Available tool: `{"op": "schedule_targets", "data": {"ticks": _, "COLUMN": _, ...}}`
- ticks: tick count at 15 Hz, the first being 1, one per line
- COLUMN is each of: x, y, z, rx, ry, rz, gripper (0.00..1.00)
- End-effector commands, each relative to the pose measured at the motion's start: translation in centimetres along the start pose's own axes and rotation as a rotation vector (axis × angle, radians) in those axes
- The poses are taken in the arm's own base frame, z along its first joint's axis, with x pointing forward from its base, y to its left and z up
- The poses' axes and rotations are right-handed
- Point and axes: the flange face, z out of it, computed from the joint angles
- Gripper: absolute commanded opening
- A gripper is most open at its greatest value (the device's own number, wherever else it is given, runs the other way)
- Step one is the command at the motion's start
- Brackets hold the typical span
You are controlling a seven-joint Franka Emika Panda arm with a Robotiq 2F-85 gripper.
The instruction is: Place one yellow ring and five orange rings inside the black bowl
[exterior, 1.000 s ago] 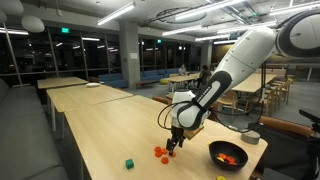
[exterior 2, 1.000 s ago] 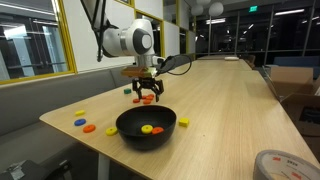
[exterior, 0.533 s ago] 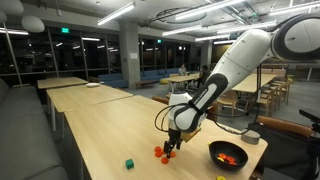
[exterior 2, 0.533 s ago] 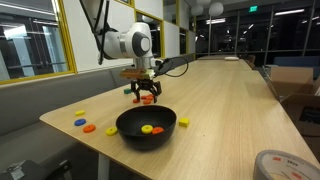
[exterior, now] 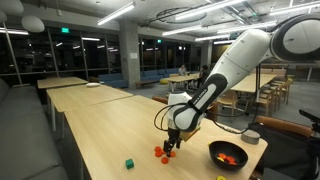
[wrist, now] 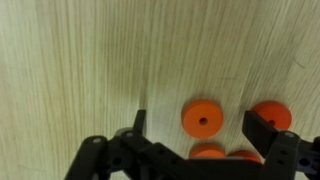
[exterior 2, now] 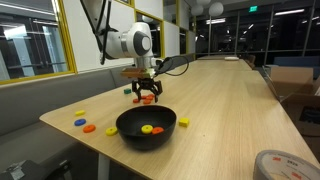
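- pale wood-grain table (exterior: 100,130) runs long through a large room, with strip lights (exterior: 115,14) on the ceiling and further tables (exterior: 60,83) behind it.
- gripper (wrist: 195,118) hangs low over the tabletop, jaws apart and clamped on nothing.
- in the wrist view one of the orange rings (wrist: 202,119) lies flat between the fingers, with others at three, five and six o'clock of it.
- in an exterior view the black bowl (exterior 2: 146,141) sits at six o'clock from the gripper, near the table's edge.
- yellow ring (exterior 2: 147,128) lies inside the bowl, an orange one just beside it.
- green cube (exterior: 128,163) rests at eight o'clock from the gripper, apart from the rings.
- loose pieces (exterior 2: 89,128) in yellow, orange and blue lie at nine o'clock of the bowl.
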Motion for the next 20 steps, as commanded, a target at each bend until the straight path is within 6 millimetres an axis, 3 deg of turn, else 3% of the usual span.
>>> {"op": "schedule_targets", "data": {"ticks": 1, "x": 0.8, "y": -0.1, "z": -0.3, "rx": -0.035, "ry": 0.001, "rz": 0.001, "gripper": 0.66}}
{"op": "schedule_targets", "data": {"ticks": 6, "x": 0.8, "y": -0.2, "z": -0.4, "rx": -0.046, "ry": -0.002, "rz": 0.0, "gripper": 0.27}}
{"op": "schedule_targets", "data": {"ticks": 8, "x": 0.7, "y": -0.2, "z": -0.7, "rx": -0.059, "ry": -0.01, "rz": 0.009, "gripper": 0.17}}
{"op": "schedule_targets", "data": {"ticks": 16, "x": -3.1, "y": 3.6, "z": -6.8, "rx": -0.301, "ry": -0.014, "rz": 0.275, "gripper": 0.17}}
{"op": "schedule_targets", "data": {"ticks": 20, "x": -7.1, "y": 5.4, "z": -8.9, "rx": -0.451, "ry": -0.084, "rz": 0.424, "gripper": 0.17}}
